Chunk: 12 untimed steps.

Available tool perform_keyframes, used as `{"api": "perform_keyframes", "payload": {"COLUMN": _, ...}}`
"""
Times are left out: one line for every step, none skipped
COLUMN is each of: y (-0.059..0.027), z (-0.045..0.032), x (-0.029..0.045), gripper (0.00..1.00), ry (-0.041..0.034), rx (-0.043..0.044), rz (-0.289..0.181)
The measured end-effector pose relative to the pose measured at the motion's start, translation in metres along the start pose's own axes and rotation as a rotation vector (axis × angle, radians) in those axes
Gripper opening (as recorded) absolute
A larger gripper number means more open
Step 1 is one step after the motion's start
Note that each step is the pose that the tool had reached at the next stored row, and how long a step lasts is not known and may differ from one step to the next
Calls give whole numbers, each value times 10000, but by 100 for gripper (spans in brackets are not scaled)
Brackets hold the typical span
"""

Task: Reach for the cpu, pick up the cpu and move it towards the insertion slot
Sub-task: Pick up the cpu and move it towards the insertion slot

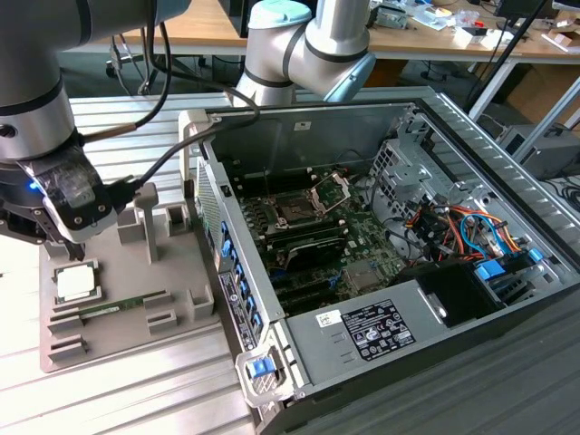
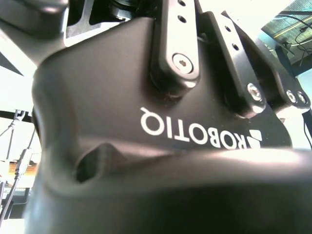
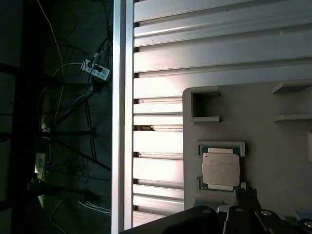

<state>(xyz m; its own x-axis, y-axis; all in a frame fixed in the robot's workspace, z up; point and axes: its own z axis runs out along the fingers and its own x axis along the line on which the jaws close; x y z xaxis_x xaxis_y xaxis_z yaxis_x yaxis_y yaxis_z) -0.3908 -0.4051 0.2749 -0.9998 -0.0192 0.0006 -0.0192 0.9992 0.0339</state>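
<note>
Ribbed desk [image 1: 136, 399] bore a grey fixture [image 1: 122, 344]; the cpu [image 1: 76, 282] lay in it, ungrasped; the gripper [image 1: 72, 246] hung just above the fixture, closed; reaching stage, seemingly; grasping would need a square descent.

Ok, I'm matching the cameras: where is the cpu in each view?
Exterior view: cpu seated in the grey fixture, at the exterior view's left, beneath the gripper.
First wrist view: cpu seated in the grey fixture.
Second wrist view: gripper housing, close up.
Shared landmark: the grey fixture.
</note>
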Motion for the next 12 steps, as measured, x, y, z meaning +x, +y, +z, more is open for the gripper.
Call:
{"api": "perform_keyframes", "payload": {"y": 0, "z": 2, "x": 0, "gripper": 10, "ry": 0, "rx": 0, "rz": 0}}
{"api": "perform_keyframes", "payload": {"y": 0, "z": 3, "x": 0, "gripper": 10, "ry": 0, "rx": 0, "rz": 0}}
{"api": "perform_keyframes", "payload": {"y": 0, "z": 5, "x": 0, "gripper": 10, "ry": 0, "rx": 0, "rz": 0}}
{"api": "perform_keyframes", "payload": {"y": 0, "z": 6, "x": 0, "gripper": 10, "ry": 0, "rx": 1, "rz": 1}}
{"api": "perform_keyframes", "payload": {"y": 0, "z": 8, "x": 0, "gripper": 10, "ry": 0, "rx": 1, "rz": 1}}
{"api": "perform_keyframes", "payload": {"y": 0, "z": 10, "x": 0, "gripper": 10, "ry": 0, "rx": 1, "rz": 1}}
{"api": "perform_keyframes", "payload": {"y": 0, "z": 11, "x": 0, "gripper": 10, "ry": -1, "rx": 1, "rz": 1}}
{"api": "perform_keyframes", "payload": {"y": -1, "z": 13, "x": 0, "gripper": 10, "ry": -1, "rx": 0, "rz": 1}}
{"api": "perform_keyframes", "payload": {"y": -1, "z": 15, "x": 0, "gripper": 10, "ry": -1, "rx": 0, "rz": 1}}
{"api": "perform_keyframes", "payload": {"y": -1, "z": 17, "x": 0, "gripper": 10, "ry": -1, "rx": 1, "rz": 1}}
{"api": "perform_keyframes", "payload": {"y": -1, "z": 20, "x": 0, "gripper": 10, "ry": 0, "rx": 1, "rz": 1}}
{"api": "perform_keyframes", "payload": {"y": -1, "z": 21, "x": 1, "gripper": 10, "ry": 0, "rx": 1, "rz": 1}}
